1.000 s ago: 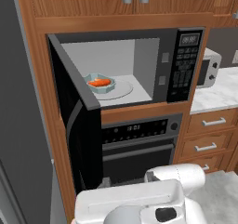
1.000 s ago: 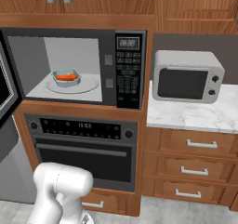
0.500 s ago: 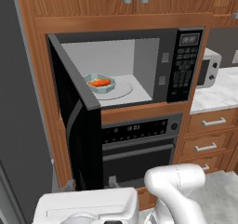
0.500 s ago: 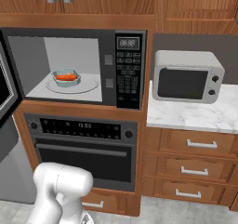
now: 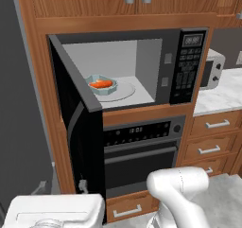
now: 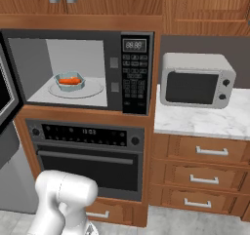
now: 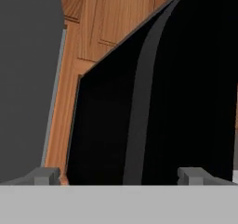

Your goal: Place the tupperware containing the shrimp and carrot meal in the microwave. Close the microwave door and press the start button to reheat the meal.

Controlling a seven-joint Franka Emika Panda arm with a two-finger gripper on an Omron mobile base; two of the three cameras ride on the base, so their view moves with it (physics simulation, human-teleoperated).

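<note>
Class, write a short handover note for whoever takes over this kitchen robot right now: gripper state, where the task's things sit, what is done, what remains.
Gripper: open, holding nothing, facing the outer side of the microwave door.
Tupperware with the shrimp and carrot meal: sitting on the turntable inside the microwave.
Microwave door: swung wide open to the left.
Done: meal placed inside.
Left: push the door shut, then press the start button on the keypad.

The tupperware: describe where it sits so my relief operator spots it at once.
Find the black built-in microwave above the oven, its door swung open. Inside, on the round glass turntable, sits the tupperware: a shallow pale blue tray, alone there in holding bright orange food.
</note>
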